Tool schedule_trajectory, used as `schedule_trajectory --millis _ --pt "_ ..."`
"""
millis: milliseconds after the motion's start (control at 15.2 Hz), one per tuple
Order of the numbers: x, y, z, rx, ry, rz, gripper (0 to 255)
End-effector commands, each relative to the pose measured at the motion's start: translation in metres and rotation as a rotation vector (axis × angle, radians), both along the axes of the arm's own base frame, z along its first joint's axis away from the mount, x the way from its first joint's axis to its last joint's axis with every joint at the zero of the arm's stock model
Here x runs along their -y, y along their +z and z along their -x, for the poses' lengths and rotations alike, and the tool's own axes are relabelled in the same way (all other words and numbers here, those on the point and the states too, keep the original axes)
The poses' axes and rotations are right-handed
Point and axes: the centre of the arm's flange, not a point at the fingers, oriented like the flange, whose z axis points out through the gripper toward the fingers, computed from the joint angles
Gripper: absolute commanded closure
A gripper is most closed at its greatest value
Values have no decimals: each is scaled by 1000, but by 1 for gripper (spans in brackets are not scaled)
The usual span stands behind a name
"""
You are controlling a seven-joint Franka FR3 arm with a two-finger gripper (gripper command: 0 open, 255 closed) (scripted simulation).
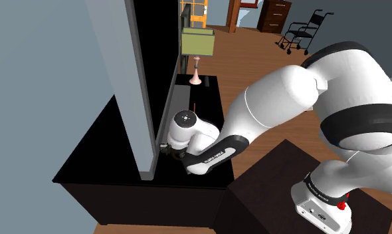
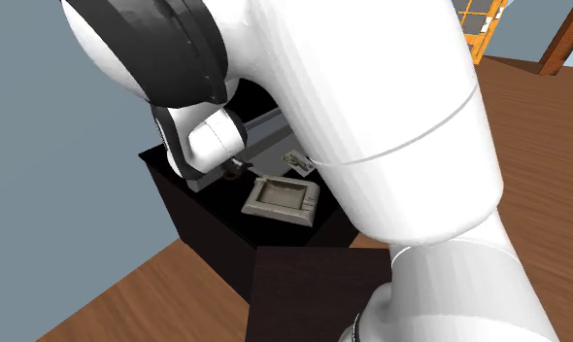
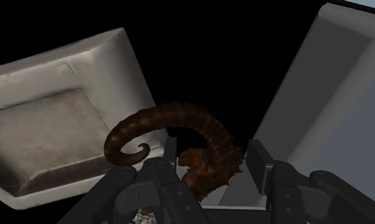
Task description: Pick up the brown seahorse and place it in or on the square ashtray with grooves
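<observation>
Seahorse, brown and curled, is clamped between the 2 fingers of the hand. Its tail curls toward the grey square ashtray, which lies just beside the hand on the black table.

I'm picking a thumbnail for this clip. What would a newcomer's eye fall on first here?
Most likely the huge white arm, looming across the second exterior view's right. Next, in the wrist view, the curled brown seahorse at the gripper, right beside the grey square ashtray. In the shoulder view, a lamp with an olive shade stands at the far end of the black cabinet.
</observation>
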Motion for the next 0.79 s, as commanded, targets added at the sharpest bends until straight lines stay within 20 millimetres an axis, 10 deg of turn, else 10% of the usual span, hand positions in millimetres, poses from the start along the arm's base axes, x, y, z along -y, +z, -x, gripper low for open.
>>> schedule_trajectory --millis 0,726 --pt "10 9 1 11 1 -12 255" --pt "154 15 28 11 1 -12 255"
